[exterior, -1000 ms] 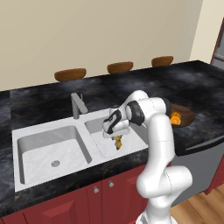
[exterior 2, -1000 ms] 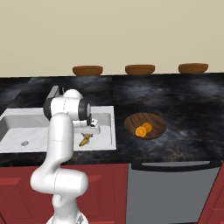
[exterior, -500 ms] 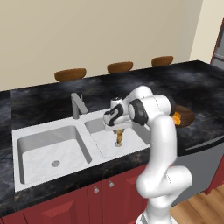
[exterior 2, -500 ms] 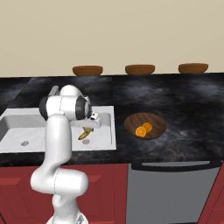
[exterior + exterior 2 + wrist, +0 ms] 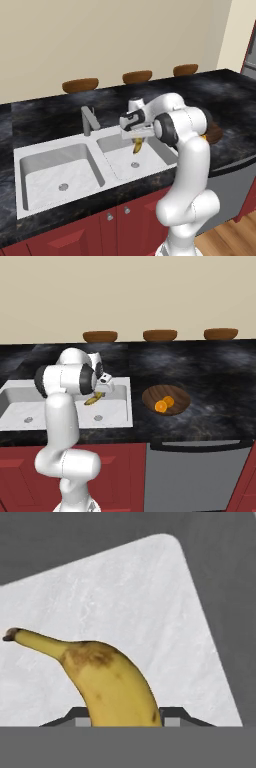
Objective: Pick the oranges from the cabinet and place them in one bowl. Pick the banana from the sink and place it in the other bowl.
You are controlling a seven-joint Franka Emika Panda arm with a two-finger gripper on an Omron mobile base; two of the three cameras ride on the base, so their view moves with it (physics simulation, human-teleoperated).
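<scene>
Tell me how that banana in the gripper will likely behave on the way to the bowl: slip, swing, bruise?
The banana is curved and smooth-skinned, gripped near one end, so it may pivot in the gripper. It looks stiff, so sagging seems unlikely. The brown patch hints at ripeness, so a hard squeeze could bruise it. It hangs above the sink.

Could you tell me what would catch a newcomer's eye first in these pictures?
First, the yellow banana, brown-spotted, held in the shut pincer above the right basin of the white sink. Next, the two bright oranges lying in the dark wooden bowl on the black counter, right of the sink.
</scene>
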